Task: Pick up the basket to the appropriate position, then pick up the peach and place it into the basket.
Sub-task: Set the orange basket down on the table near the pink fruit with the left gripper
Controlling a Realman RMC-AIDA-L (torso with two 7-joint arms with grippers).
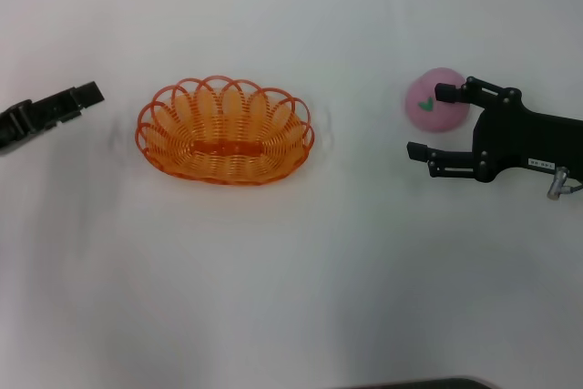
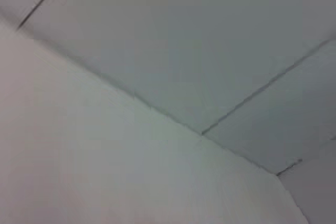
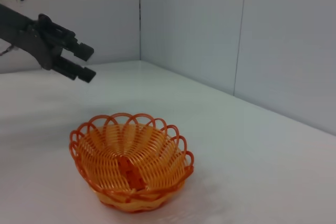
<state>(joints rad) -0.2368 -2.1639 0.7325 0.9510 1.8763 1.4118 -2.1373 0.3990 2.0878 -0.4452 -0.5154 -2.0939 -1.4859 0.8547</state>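
The orange basket [image 1: 155,125] stands upright and empty on the white table, left of centre in the head view. It also shows in the right wrist view [image 3: 105,156]. The pink peach [image 1: 428,88] with its green leaf mark lies on the table to the right. My right gripper [image 1: 430,122] is open right at the peach. One finger [image 1: 451,93] lies over the peach's right side and the other [image 1: 421,149] is in front of it. My left gripper [image 1: 91,95] is open and empty, left of the basket and apart from it. It also shows in the right wrist view [image 3: 86,62].
Pale wall panels [image 3: 273,35] stand behind the table in the right wrist view. The left wrist view shows only wall and a bare surface [image 2: 105,171]. A dark edge [image 1: 410,383] shows at the table's near side.
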